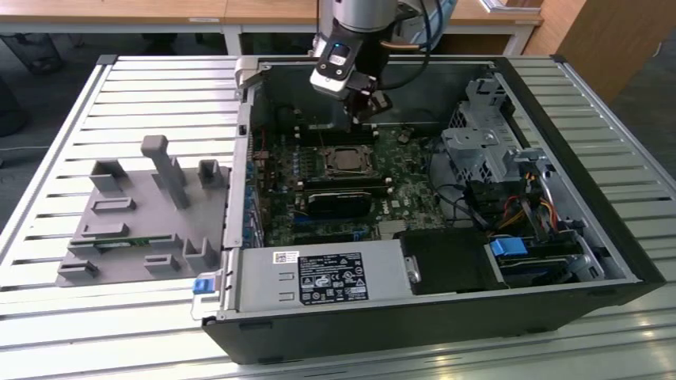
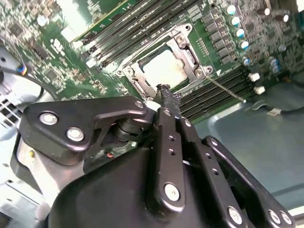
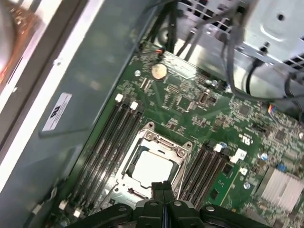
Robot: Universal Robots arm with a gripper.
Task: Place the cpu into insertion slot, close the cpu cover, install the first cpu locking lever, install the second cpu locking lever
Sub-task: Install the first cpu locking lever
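Gripper [image 3: 163, 185]: fingers pressed together, gripping nothing, near the socket edge | cpu [image 3: 152, 167]: seated in insertion slot [image 3: 119, 183] (silver face showing) | cpu cover [image 3: 166, 142]: lying flat, framing it.

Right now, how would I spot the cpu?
Look inside the open black computer case at the green board. Near its middle, between rows of long black slots, sits the cpu: the only flat, silvery square, framed by a shiny metal cover.
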